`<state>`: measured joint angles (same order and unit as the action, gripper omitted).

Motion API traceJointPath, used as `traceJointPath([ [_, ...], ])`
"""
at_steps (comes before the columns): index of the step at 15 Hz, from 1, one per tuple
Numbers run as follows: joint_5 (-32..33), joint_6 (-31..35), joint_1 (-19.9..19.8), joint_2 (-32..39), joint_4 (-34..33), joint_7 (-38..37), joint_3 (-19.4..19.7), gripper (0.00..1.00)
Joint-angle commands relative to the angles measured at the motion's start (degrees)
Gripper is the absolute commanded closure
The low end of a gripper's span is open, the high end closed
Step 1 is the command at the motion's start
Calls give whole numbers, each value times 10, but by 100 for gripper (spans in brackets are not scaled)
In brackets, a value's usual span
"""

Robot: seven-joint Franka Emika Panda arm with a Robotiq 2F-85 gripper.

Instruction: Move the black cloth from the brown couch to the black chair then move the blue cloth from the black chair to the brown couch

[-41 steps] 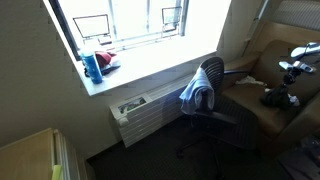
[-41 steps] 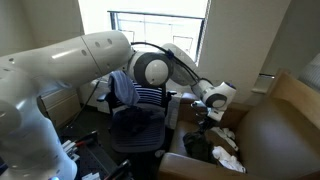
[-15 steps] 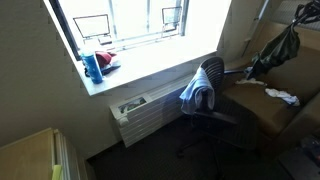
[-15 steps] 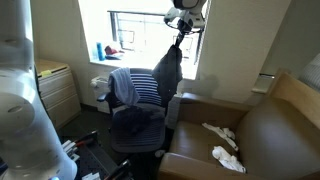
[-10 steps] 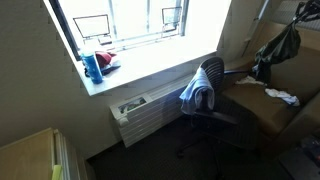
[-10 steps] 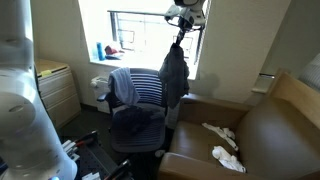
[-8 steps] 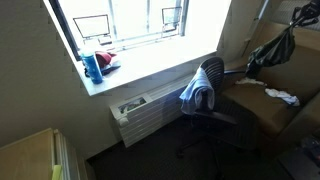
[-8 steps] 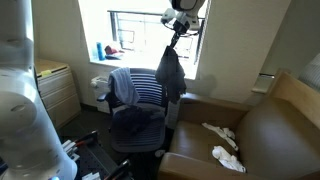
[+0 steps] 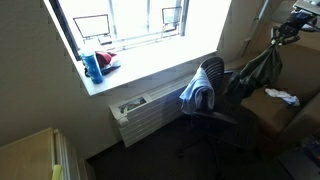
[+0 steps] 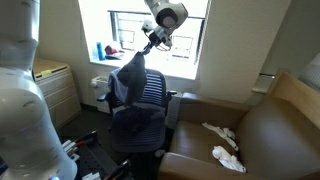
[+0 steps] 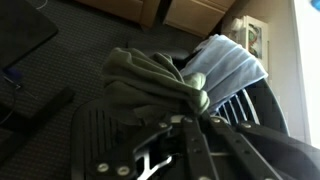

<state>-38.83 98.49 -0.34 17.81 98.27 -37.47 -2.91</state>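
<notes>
Tool (image 10: 153,42) pinches limp, crumpled black cloth (image 10: 128,78) — over black chair (image 10: 152,108).

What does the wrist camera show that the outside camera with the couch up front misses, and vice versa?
Wrist only: the gripper pinching the black cloth close up. Exterior only: the brown couch with white rags, the window. Both: black cloth hanging over the black chair, blue cloth on its back.

Gripper (image 10: 149,44) clamped on black cloth (image 10: 126,80), dangling against black chair (image 10: 138,131) backrest; blue cloth (image 10: 153,90) draped there.
</notes>
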Motion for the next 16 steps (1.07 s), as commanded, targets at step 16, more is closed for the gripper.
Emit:
traceJointPath([
  [16, 24, 399, 74, 36, 111, 270, -45, 69],
])
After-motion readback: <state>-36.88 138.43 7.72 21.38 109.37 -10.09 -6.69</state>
